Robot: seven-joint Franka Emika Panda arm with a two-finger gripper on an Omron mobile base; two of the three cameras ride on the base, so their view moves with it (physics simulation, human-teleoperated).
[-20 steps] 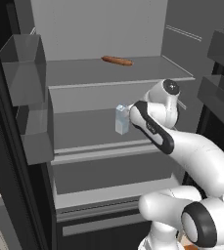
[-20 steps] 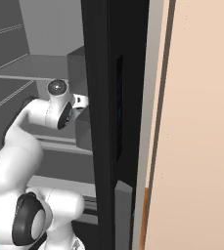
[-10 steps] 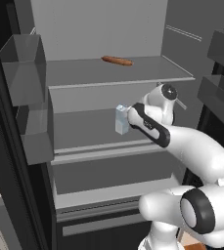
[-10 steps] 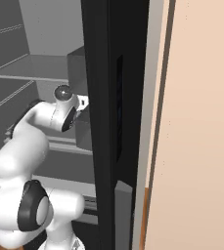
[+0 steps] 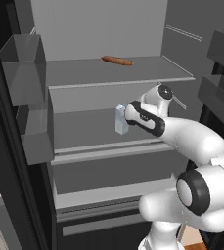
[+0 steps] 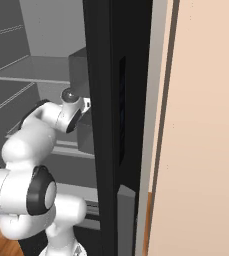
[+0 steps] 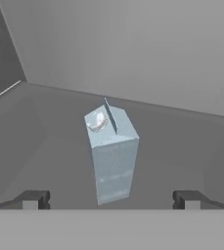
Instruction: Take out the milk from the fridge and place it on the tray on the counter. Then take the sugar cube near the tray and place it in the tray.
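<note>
Reaching into the fridge (image 5: 108, 29), I have the hand (image 7: 111, 199) lined up on the milk (image 7: 111, 156), with both fingertips (image 7: 33, 199) spread wide and nothing between them yet. The hand is released and empty.

The milk stands upright on the middle shelf (image 5: 84, 129), toward that shelf's front edge and well clear of the back wall. In the left base view the carton (image 5: 121, 119) sits just beside the wrist, on the side away from the arm. One shelf above the milk lies the orange-brown sausage (image 5: 117, 60), well apart and of no concern to this step.

In the hand view the carton is centred between the two fingertips, turned so one flat side faces me. In my judgement the step in hand is the approach to grasp. To do it well, I would advance straight along the present line until the carton body sits fully between the fingers, then close on its flat walls below the gabled top. A small roll of the wrist beforehand should seat the pads squarely. Nudging the carton with the palm could tip it.
</note>
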